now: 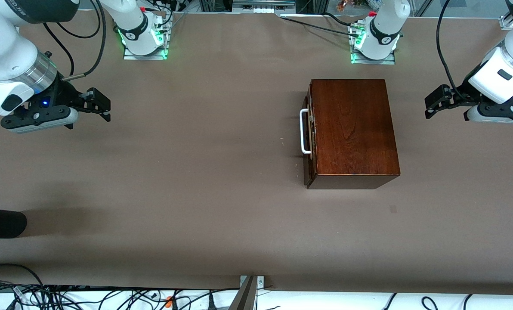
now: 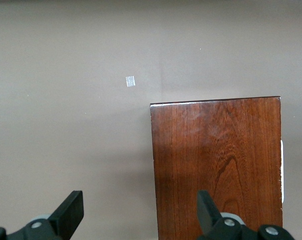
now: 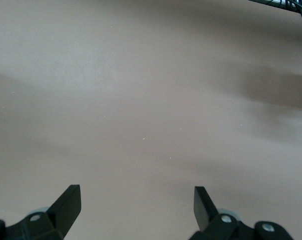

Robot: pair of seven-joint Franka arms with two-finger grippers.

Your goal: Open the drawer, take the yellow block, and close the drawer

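The dark reddish-brown wooden box [image 1: 353, 129] stands on the table toward the left arm's end; it also shows in the left wrist view [image 2: 218, 165]. Its drawer is shut, with the white U-shaped handle [image 1: 304, 131] facing the right arm's end. The yellow block is hidden. My left gripper [image 1: 433, 104] is open and empty, up in the air over the table beside the box's back; in its wrist view [image 2: 139, 210] one finger lies over the box top. My right gripper [image 1: 97, 104] is open and empty over the bare table at the right arm's end, also in its wrist view [image 3: 136, 205].
A small pale mark [image 1: 393, 209] lies on the brown table cover nearer the front camera than the box; it also shows in the left wrist view [image 2: 130, 81]. A dark object [image 1: 0, 222] juts in at the right arm's end. Cables [image 1: 67, 297] run along the front edge.
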